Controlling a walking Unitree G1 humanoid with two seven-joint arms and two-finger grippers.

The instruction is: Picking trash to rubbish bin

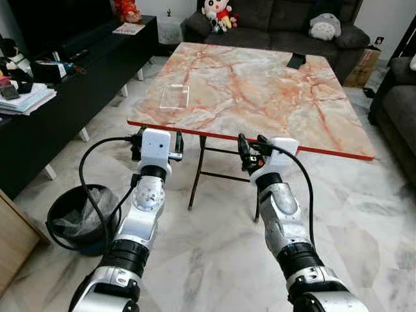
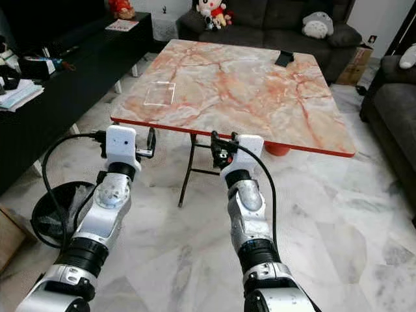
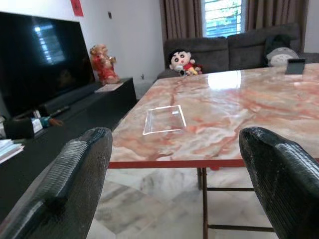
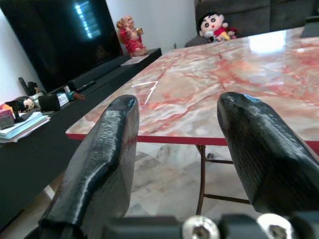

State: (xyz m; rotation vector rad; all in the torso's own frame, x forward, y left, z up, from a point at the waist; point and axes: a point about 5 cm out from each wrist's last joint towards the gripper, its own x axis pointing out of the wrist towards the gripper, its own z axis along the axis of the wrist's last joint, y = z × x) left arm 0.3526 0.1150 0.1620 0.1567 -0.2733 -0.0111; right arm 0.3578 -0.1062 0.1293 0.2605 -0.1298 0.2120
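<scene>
A flat clear plastic piece (image 1: 174, 96) lies on the left part of the marble table (image 1: 273, 110), a short way in from its near red edge. It shows too in the left wrist view (image 3: 164, 119). A black rubbish bin (image 1: 78, 218) with a grey liner stands on the floor to my left, beside the left arm. My left gripper (image 1: 157, 138) is held just before the table's near edge, open and holding nothing, fingers (image 3: 75, 174) wide apart. Further right, my right gripper (image 1: 252, 151) hovers at the same edge, open and holding nothing as well.
A black TV console (image 1: 78, 78) with books and small items runs along the left. A dark sofa (image 1: 273, 23) with plush toys stands behind the table, and an armchair (image 1: 396, 110) at the right. A black phone (image 1: 296, 60) lies at the table's far right. Folding legs (image 1: 198, 169) stand beneath.
</scene>
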